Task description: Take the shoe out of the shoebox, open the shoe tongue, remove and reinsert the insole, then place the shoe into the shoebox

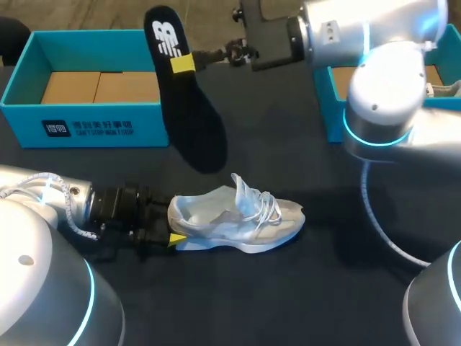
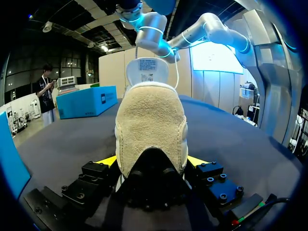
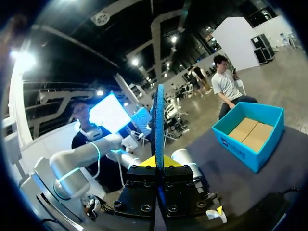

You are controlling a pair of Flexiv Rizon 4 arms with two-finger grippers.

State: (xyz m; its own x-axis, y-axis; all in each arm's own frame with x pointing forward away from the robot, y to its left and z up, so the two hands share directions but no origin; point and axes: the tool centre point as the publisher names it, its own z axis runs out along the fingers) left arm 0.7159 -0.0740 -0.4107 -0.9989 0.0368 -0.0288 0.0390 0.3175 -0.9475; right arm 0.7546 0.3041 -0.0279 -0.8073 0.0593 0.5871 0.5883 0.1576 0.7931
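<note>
A white sneaker point(image 1: 238, 220) stands upright on the dark table, tongue pulled up. My left gripper point(image 1: 173, 238) holds its heel. In the left wrist view the beige heel lining of the sneaker point(image 2: 150, 130) fills the gap between the two fingers of the left gripper point(image 2: 151, 161), which touch it from both sides. The black insole point(image 1: 189, 108) hangs in the air above the table, pinched near its heel end by my right gripper point(image 1: 189, 62). Seen from the right wrist, the insole point(image 3: 158, 120) stands edge-on between the shut fingers of the right gripper point(image 3: 158, 162). The open blue shoebox point(image 1: 83, 115) stands at the back left.
A second blue box point(image 1: 333, 101) sits at the back right, partly behind my right arm. The shoebox point(image 3: 250, 132) also shows ahead of the right gripper. Bare dark tabletop point(image 1: 288, 303) lies in front of the sneaker.
</note>
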